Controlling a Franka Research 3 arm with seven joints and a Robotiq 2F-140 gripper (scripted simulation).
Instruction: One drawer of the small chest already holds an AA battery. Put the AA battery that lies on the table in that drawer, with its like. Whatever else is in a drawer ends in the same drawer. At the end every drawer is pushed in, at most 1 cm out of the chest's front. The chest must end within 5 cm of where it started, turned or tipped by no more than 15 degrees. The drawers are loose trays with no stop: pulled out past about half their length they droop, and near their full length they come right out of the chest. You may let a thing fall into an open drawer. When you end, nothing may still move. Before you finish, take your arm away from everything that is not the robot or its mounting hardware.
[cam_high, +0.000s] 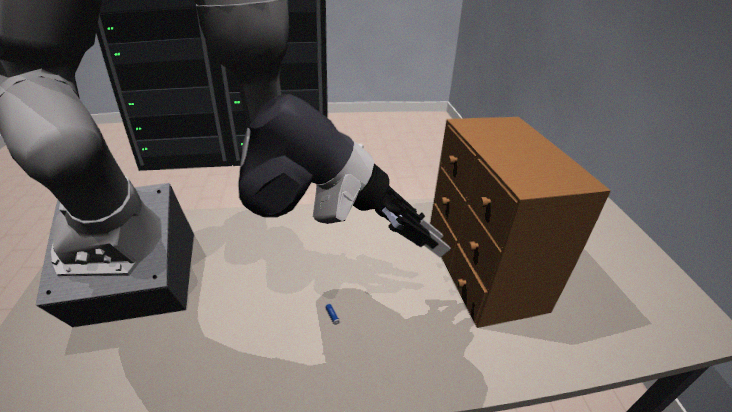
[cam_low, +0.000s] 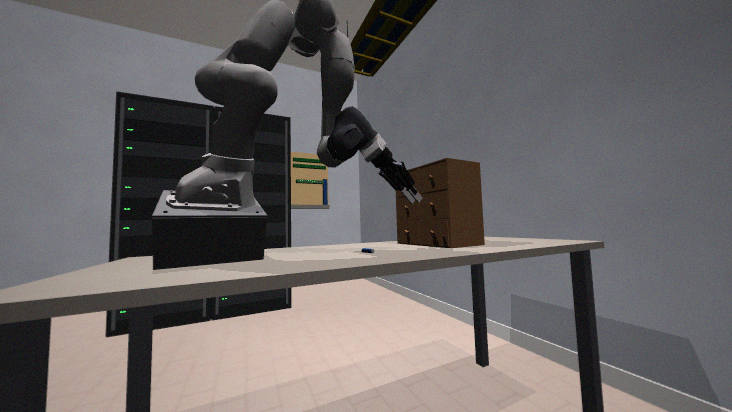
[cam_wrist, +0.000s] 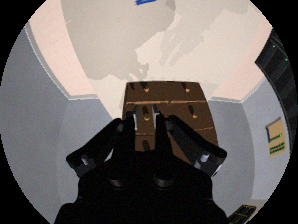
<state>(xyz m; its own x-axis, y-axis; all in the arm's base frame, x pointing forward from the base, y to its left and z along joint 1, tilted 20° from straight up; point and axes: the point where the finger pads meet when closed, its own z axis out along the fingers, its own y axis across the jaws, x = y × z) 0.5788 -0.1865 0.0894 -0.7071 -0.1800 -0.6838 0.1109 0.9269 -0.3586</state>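
Observation:
The blue AA battery (cam_high: 332, 313) (cam_low: 367, 250) (cam_wrist: 146, 2) lies on its side on the table, in front of the chest. The brown chest (cam_high: 542, 245) (cam_low: 466, 204) stands upright with its drawers in two columns of three, all looking pushed in. My gripper (cam_high: 443, 244) (cam_low: 415, 198) (cam_wrist: 145, 110) is partly open and empty, tilted down toward the chest's front. In the wrist view the middle-row knob (cam_wrist: 146, 115) (cam_high: 473, 245) of the column nearer the top and exterior views shows between the fingertips; contact is not visible. The drawers' contents are hidden.
The robot's base block (cam_high: 176, 255) (cam_low: 210, 240) stands on the table (cam_high: 245, 317) at the left. The table's front edge (cam_low: 317, 275) runs beyond the battery toward the exterior camera. A wall is behind the chest, and server racks (cam_high: 163, 76) stand at the back.

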